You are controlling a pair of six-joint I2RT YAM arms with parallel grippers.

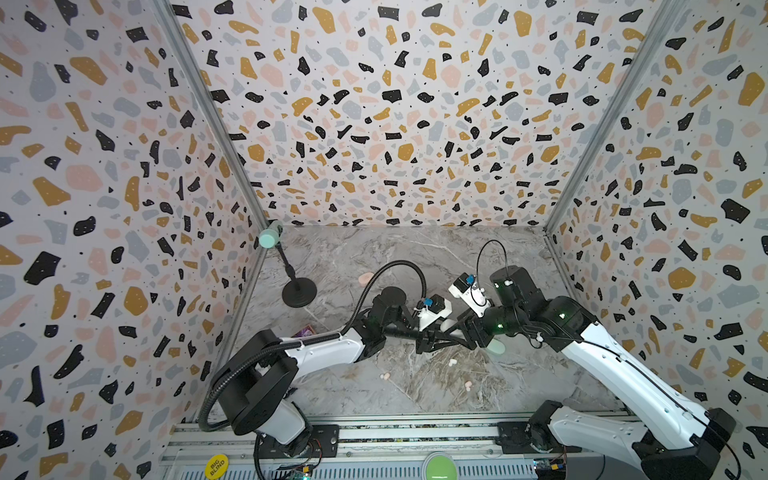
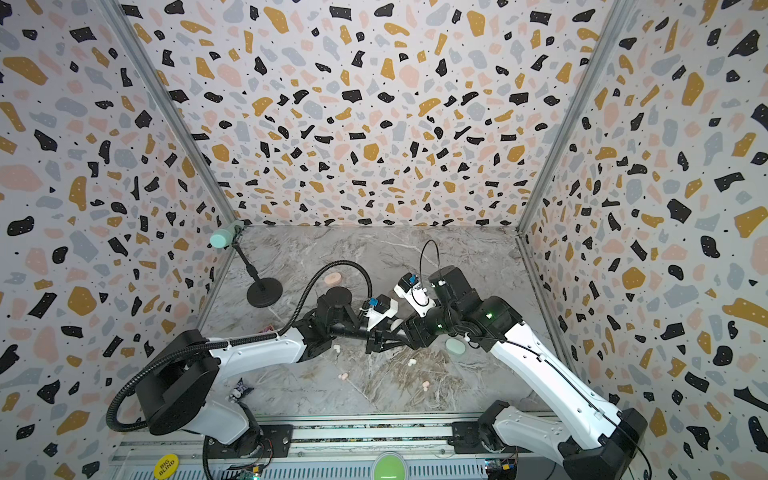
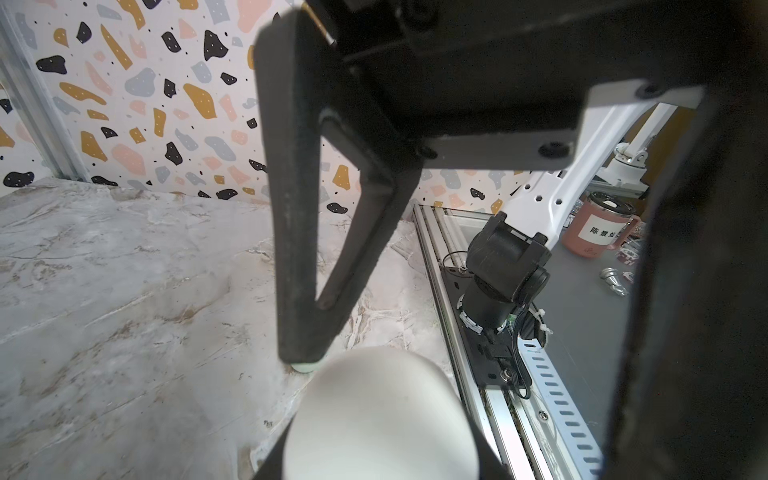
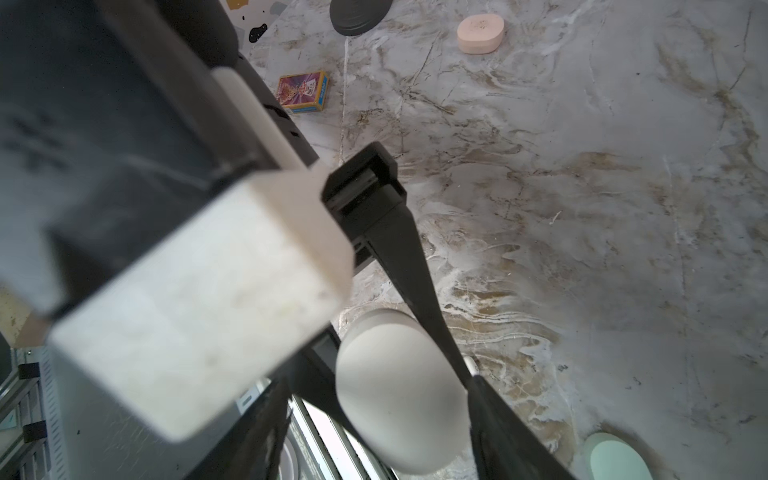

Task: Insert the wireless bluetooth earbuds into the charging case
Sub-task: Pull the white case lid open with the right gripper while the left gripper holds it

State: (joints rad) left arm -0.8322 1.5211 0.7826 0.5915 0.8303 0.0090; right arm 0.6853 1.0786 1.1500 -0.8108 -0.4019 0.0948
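Evidently the step in hand is getting both tools onto the white case. The white case (image 3: 305,368) shows at the tip of the left tool (image 3: 300,356), which is clenched and seems to pinch it. The right tool (image 4: 390,386) is still open around that case, clear above the desk (image 1: 415,257).

Next the right tool needs to close on the case. I cannot tell whether the lid is open.

Loose earbuds (image 1: 452,362) lie below, with a mint case (image 1: 495,347) and a pink case (image 1: 365,277) further out.

A yellow disc (image 1: 216,466) reads "BIG BLIND", a mug (image 3: 598,230) carries a Chinese label, and the card box (image 4: 303,91) print is too small to read.
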